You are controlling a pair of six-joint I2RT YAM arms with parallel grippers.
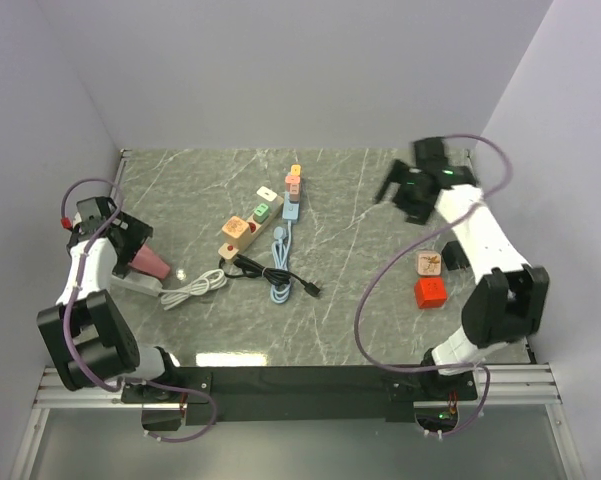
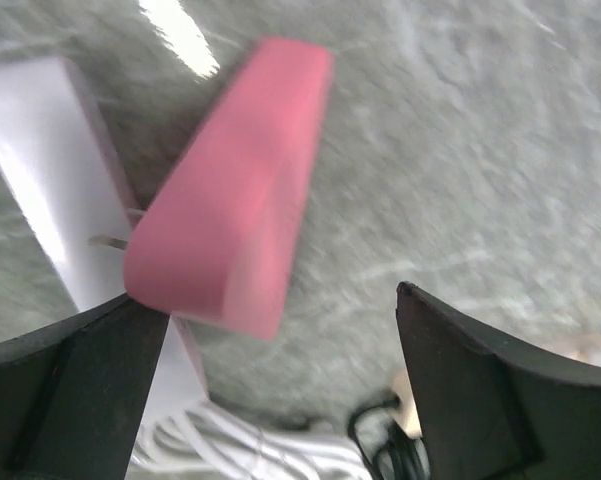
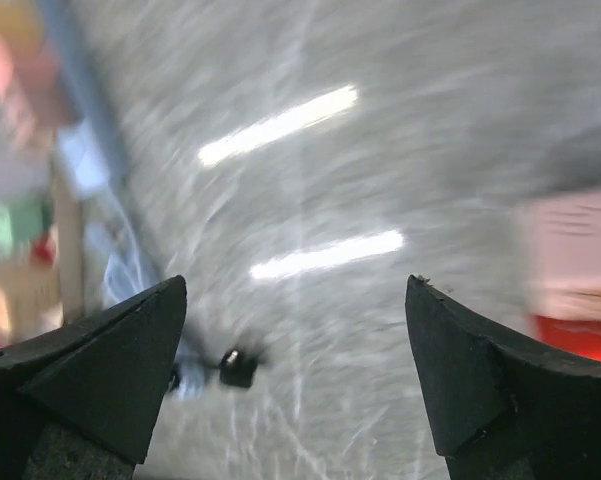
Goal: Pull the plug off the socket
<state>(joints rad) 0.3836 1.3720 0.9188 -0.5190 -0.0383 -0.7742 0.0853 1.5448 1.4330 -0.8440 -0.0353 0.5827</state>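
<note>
While spread wide and grasping nothing, hangs close over plug (image 2: 230, 190) at left of table (image 1: 360, 250): left gripper (image 2: 265, 295). Lies just ahead of fingers, long axis slanting away, prongs toward socket (image 2: 50, 170). Right gripper (image 3: 295, 285) likewise released, well apart.

left gripper (image 2: 272, 295) is low, jaws spread wide, arm folded at the left. right gripper (image 3: 295, 285) is raised, jaws apart, arm stretched forward.
</note>
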